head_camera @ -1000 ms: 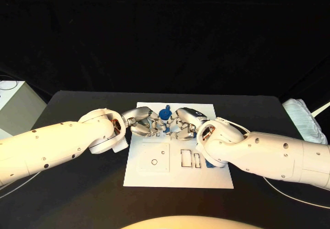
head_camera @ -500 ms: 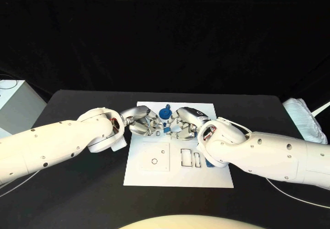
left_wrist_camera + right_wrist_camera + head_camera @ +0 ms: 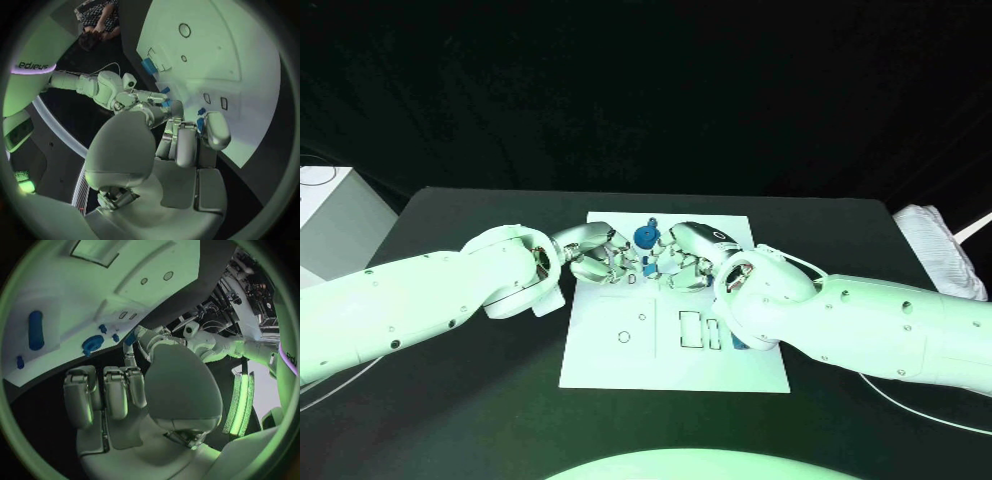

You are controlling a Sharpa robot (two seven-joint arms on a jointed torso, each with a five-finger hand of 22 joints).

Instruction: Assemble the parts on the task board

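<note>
The white task board (image 3: pixel 625 365) lies in the middle of the black table. My left hand (image 3: pixel 596 254) and right hand (image 3: pixel 692 256) meet fingertip to fingertip over its far half. Between them sits a small blue part (image 3: pixel 651 266), pinched from both sides. In the left wrist view a blue part (image 3: pixel 201 111) shows at my left fingertips (image 3: pixel 214 127), with the right hand (image 3: pixel 134 97) beyond. In the right wrist view a blue part (image 3: pixel 129 338) lies between both hands' fingertips. A round blue part (image 3: pixel 646 238) stands on the board just beyond the hands.
An oblong blue part (image 3: pixel 35 330) and smaller blue pieces (image 3: pixel 102 328) lie on the board. Rectangular slots (image 3: pixel 691 330) sit in its near half. A white box (image 3: pixel 326 230) stands at the table's left edge, a pale bundle (image 3: pixel 937 250) at its right.
Both hands stay together over the board's far half with the small blue part between them; they have shifted only slightly.
</note>
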